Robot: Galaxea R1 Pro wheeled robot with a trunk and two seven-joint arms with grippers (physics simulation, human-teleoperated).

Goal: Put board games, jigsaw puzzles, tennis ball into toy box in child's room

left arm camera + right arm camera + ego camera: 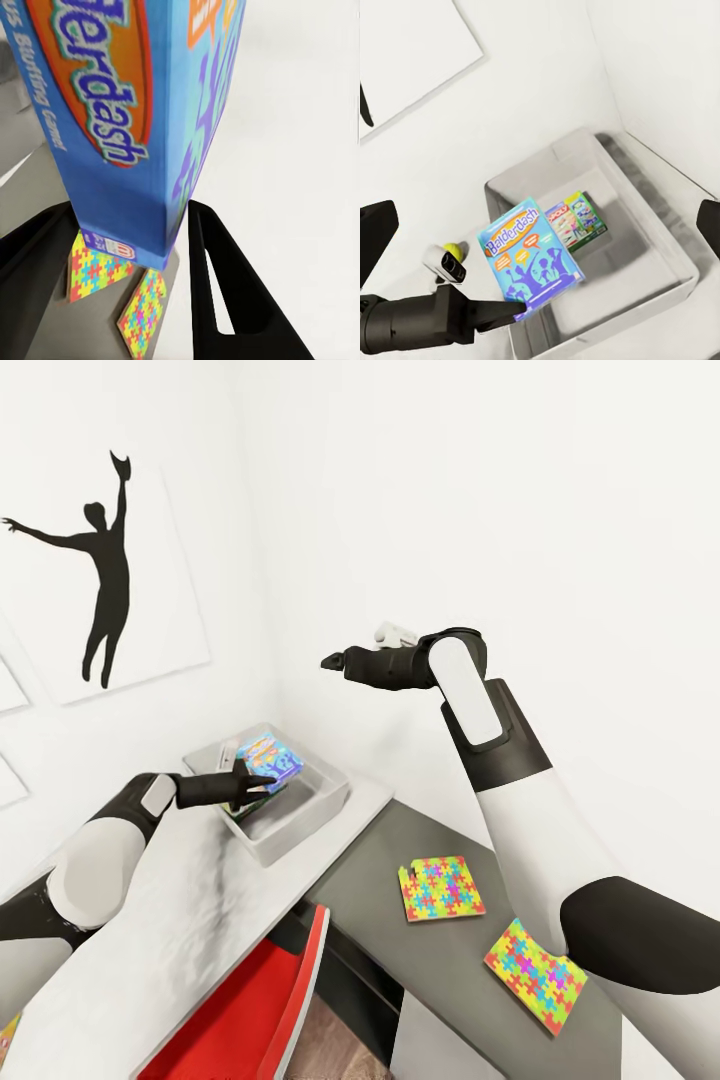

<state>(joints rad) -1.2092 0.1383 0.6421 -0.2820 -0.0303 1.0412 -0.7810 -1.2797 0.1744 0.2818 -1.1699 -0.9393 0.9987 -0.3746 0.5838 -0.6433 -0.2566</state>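
- While the blue board game point(531, 259) is pinched at one edge between the fingers of the left tool point(514, 309), it hangs over the near part of the toy box point(675, 259), tilted with its printed face up; the step in hand is judged to be its release into the box.
- In the left wrist view the blue box end point(135, 150) is seen clamped between the two dark fingers point(232, 292), so a firm grip is judged to be held.
- A green-edged board game point(576, 219) is already lying flat on the floor of the toy box, toward the far wall; the blue one is best lowered beside or onto it rather than dropped from height, so that no bounce over the flared rim is risked.
- The held edge should be brought down and the box levelled before the fingers are spread, since a tilted flat box may come to lean on the wall and take up room wanted for the other toys.
- The tennis ball point(452, 251) is seen on the table just beyond the left tool's wrist, outside the box; a sideways sweep of the arm should be avoided, or it may be sent rolling.
- The two jigsaw puzzles point(441, 888) point(536, 973) lie apart on the lower dark table top point(400, 850), not yet collected.
- The right tool point(333, 658) is held high above the box, and by the dark fingertips at both edges of its wrist view it is judged to be spread and empty; it is best kept clear of the descent.
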